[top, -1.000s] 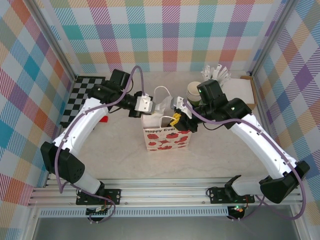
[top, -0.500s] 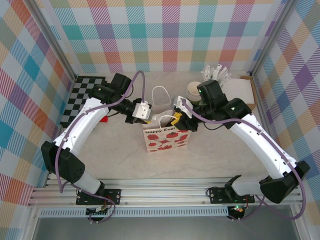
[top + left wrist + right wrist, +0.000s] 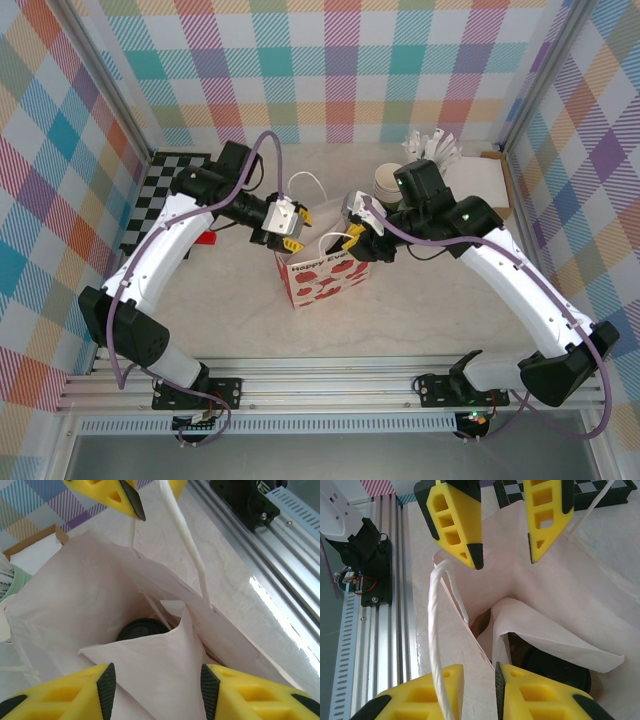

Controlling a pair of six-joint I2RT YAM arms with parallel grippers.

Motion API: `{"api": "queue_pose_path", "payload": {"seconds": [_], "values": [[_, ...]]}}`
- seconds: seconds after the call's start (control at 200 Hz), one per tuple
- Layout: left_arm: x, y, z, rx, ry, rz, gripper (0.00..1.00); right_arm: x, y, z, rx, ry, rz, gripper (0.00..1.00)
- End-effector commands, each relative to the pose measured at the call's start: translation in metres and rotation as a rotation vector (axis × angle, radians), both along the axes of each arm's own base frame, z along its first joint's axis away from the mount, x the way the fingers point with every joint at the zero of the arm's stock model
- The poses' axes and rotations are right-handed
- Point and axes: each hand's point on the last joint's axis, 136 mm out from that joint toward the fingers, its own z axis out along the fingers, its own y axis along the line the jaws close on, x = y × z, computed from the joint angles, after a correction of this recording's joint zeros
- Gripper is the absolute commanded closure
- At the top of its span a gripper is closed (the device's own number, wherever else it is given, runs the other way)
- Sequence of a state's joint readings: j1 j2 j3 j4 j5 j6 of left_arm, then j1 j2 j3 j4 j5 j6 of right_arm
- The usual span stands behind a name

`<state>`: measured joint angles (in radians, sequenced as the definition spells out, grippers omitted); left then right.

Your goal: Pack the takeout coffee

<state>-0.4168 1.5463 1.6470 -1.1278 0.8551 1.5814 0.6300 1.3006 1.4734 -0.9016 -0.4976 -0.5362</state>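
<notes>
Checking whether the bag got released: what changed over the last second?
The left hand opened, letting go of the paper bag rim; the bag shifted slightly and its mouth narrowed. The right hand stays part open at the opposite rim, and the takeout coffee stays inside the bag.

A white paper bag (image 3: 326, 282) is showing a red fruit print and black lettering. Inside it, the takeout coffee (image 3: 142, 629) is showing its round black plastic lid. The left gripper (image 3: 157, 690) and right gripper (image 3: 479, 676) are showing yellow with black pads. Pastel plaid walls (image 3: 350, 60) are ringing the pale marbled worktop (image 3: 250, 325), with a black-and-white chequered mat (image 3: 165, 185) lying at ten o'clock.
</notes>
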Motion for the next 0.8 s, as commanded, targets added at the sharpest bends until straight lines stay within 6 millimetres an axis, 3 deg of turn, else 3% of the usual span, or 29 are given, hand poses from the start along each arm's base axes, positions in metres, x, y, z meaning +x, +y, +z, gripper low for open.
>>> {"api": "queue_pose_path", "payload": {"seconds": [0.0,0.12,0.23,0.33,0.39,0.475,0.5,0.54,0.645,0.715,0.795], "values": [[-0.009,-0.001,0.013,-0.039,0.026,-0.020,0.55,-0.005,0.000,0.013,0.027,-0.027,0.020,0.75],[0.002,-0.002,0.025,-0.098,0.025,0.051,0.54,0.003,-0.001,0.012,0.028,-0.043,-0.027,0.73],[0.013,-0.007,0.067,-0.247,0.026,0.197,0.38,0.008,-0.001,0.019,0.053,-0.055,-0.067,0.68],[0.018,-0.004,0.100,-0.374,0.008,0.373,0.27,0.009,-0.003,0.028,0.080,-0.073,-0.092,0.50],[0.029,0.002,0.109,-0.441,0.002,0.546,0.20,0.008,-0.005,0.036,0.092,-0.078,-0.101,0.37],[0.057,0.032,0.127,-0.570,0.006,0.893,0.15,0.008,-0.010,0.048,0.107,-0.099,-0.142,0.22],[0.063,0.045,0.127,-0.588,0.040,1.001,0.14,0.012,-0.013,0.051,0.108,-0.112,-0.173,0.18],[0.070,0.064,0.128,-0.624,0.115,1.162,0.14,0.020,-0.019,0.057,0.112,-0.135,-0.245,0.01],[0.064,0.098,0.097,-0.594,0.385,1.470,0.16,0.051,-0.041,0.076,0.148,-0.135,-0.486,0.00],[0.053,0.104,0.072,-0.575,0.569,1.582,0.22,0.072,-0.058,0.085,0.200,-0.057,-0.655,0.00],[0.037,0.107,0.039,-0.518,0.749,1.696,0.29,0.093,-0.072,0.078,0.222,0.047,-0.795,0.00]]}}
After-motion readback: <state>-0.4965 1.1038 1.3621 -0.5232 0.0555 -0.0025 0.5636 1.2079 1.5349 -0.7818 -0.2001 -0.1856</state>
